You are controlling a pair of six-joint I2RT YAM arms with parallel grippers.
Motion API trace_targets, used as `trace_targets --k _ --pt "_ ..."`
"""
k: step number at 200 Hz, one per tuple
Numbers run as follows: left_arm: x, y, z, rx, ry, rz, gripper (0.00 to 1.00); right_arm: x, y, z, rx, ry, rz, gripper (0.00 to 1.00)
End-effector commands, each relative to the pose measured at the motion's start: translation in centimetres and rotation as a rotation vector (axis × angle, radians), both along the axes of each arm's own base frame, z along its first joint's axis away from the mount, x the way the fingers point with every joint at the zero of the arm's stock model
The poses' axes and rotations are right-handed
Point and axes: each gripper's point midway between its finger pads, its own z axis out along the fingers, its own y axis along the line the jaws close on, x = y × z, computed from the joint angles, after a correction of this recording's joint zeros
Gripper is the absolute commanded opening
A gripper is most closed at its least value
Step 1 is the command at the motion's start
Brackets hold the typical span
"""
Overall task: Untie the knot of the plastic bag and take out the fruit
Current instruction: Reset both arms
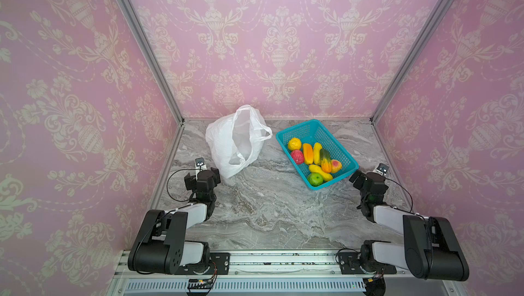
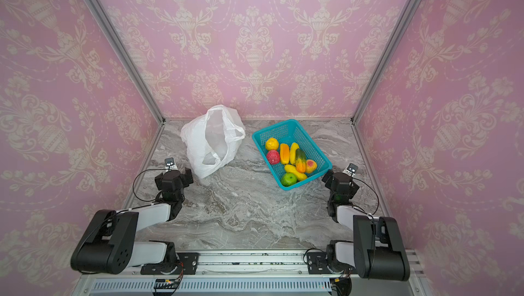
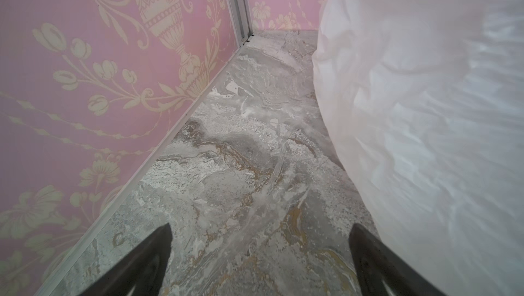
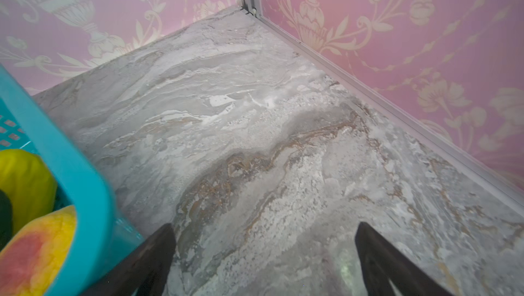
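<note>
In both top views the plastic bag (image 1: pixel 235 141) (image 2: pixel 211 138) sits at the far left of the marble table (image 1: pixel 269 201). It is white, thin and crumpled, its mouth gaping wide and one handle loop hanging loose toward the basket (image 1: pixel 297 133). The fruit (image 1: pixel 314 158) lies in that teal mesh basket to the bag's right: eight glossy pieces in yellow, orange, green and pink-red, crowded at its near end. Both arms are folded low, elbows back by the near rail (image 1: pixel 283 263) and forearms reaching forward. The left gripper (image 1: pixel 202 177) hovers just beside the bag's near corner, and the right gripper (image 1: pixel 370 181) just beside the basket's near right corner. Pink patterned walls (image 1: pixel 283 39) close in the table on three sides. From the left wrist we see the two dark fingers (image 3: pixel 153 260) spread wide over bare marble with nothing between them. The bag fills the side by one finger as a cloudy, wrinkled sheet, and we cannot tell whether that finger touches it. From the right wrist the fingers (image 4: pixel 153 257) are likewise spread wide and empty above the table. One of them is close against the basket's rim, behind which a yellow fruit and a yellow-red one show.
</note>
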Motion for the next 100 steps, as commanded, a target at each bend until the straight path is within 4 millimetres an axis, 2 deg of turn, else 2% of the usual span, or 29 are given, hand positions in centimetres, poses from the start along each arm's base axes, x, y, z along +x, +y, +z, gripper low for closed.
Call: trace_targets --k 1,14,27,43,49,57,68,100 --pt "0.8 0.8 1.8 -0.047 -0.179 -0.027 0.99 3.1 2.7 3.5 -0.117 -0.178 0.153 1.0" --pt "1.9 1.7 0.9 -0.107 -0.192 -0.029 0.99 3.7 4.5 3.1 -0.147 -0.12 0.225 1.0" --pt "3.0 -0.5 -0.3 -0.124 -0.123 -0.167 0.99 4.6 5.8 3.2 -0.17 -0.129 0.299 1.0" --pt "3.5 -0.5 -1.0 -0.129 -0.117 -0.168 0.99 4.9 7.2 2.5 -0.168 -0.118 0.388 1.0" --pt "3.5 -0.8 -0.9 -0.121 -0.143 -0.192 0.99 4.8 7.0 1.7 -0.172 -0.115 0.37 1.0" --pt "3.4 -1.0 -0.9 -0.117 -0.16 -0.208 0.99 4.9 7.0 2.2 -0.183 -0.175 0.364 1.0" --pt "3.4 -0.9 -1.2 -0.127 -0.127 -0.197 0.99 4.5 6.2 1.8 -0.164 -0.119 0.322 1.0" --pt "4.7 -2.1 -1.6 -0.137 -0.072 -0.27 0.99 5.2 6.8 1.8 -0.178 -0.116 0.356 1.0"
